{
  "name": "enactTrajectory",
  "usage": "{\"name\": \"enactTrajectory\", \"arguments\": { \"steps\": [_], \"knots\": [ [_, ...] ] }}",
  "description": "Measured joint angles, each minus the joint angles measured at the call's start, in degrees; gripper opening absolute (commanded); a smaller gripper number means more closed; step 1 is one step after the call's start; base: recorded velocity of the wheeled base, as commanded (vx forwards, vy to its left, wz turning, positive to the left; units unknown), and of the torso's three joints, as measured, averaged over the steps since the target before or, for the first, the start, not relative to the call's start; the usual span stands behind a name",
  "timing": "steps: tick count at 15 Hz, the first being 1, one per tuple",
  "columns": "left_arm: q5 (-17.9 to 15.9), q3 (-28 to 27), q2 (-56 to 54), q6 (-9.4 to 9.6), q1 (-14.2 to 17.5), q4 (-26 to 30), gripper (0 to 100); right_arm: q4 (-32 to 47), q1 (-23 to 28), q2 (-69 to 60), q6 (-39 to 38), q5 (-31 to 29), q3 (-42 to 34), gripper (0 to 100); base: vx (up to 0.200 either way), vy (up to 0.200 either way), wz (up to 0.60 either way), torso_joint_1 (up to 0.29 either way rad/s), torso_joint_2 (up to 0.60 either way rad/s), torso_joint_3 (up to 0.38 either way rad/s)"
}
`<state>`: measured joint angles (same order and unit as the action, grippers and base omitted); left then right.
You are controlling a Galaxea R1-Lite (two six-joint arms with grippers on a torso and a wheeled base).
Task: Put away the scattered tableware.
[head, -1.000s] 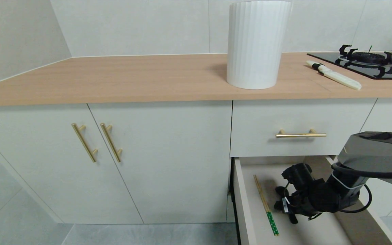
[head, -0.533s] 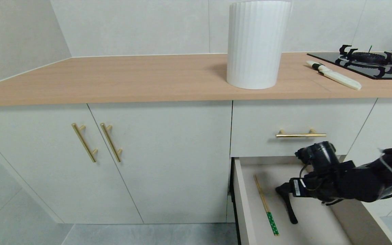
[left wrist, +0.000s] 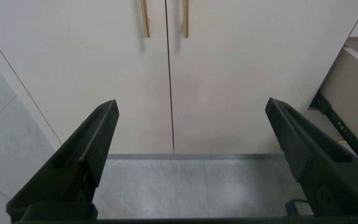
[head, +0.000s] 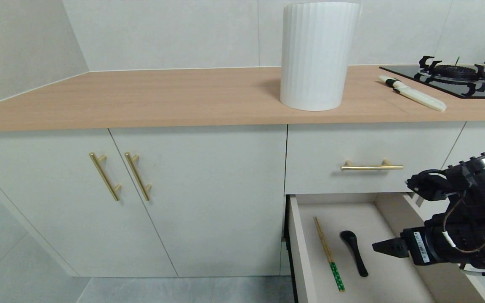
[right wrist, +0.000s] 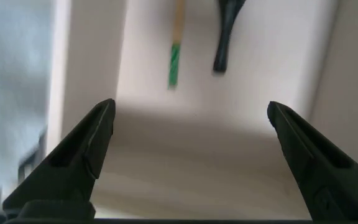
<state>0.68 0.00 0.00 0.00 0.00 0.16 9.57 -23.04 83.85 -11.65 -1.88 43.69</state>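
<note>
- Knife (head: 413, 93) on the counter (head: 162, 97) beside the stove (head: 453, 78): likely light, stiff, slick; grasp its handle
- Spoon (head: 354, 251), chopsticks (head: 328, 253) lie in the drawer (head: 299, 244)
- Right gripper (right wrist: 188, 155), left gripper (left wrist: 191, 155): fingers spread, empty

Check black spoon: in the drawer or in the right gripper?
In drawer: black spoon lies on its floor beside chopsticks; right gripper open, empty.

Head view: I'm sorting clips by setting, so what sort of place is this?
Most likely a kitchen: a wooden countertop over white cabinets, a gas hob at its right end, and an open drawer holding chopsticks and a black spoon.
</note>
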Motion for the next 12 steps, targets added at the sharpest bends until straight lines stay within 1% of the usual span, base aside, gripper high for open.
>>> {"name": "enactTrajectory", "arguments": {
  "steps": [4, 9, 12],
  "knots": [
    [-0.02, 0.00, 0.00, 0.00, 0.00, 0.00, 100, 3.38, -0.79, -4.41, 2.40, 0.02, -0.43, 100, 0.000, 0.000, 0.00, 0.000, 0.00, 0.000],
    [-0.02, 0.00, 0.00, -0.05, 0.00, 0.02, 100, 3.54, -1.10, -5.95, 2.77, 0.02, -0.56, 100, 0.000, 0.000, 0.00, 0.000, 0.00, 0.000],
    [0.00, 0.00, 0.00, -0.11, 0.00, 0.02, 100, 3.49, -1.18, -6.07, 3.67, 0.00, -0.98, 100, -0.200, 0.000, 0.00, 0.004, 0.00, 0.001]
  ]
}}
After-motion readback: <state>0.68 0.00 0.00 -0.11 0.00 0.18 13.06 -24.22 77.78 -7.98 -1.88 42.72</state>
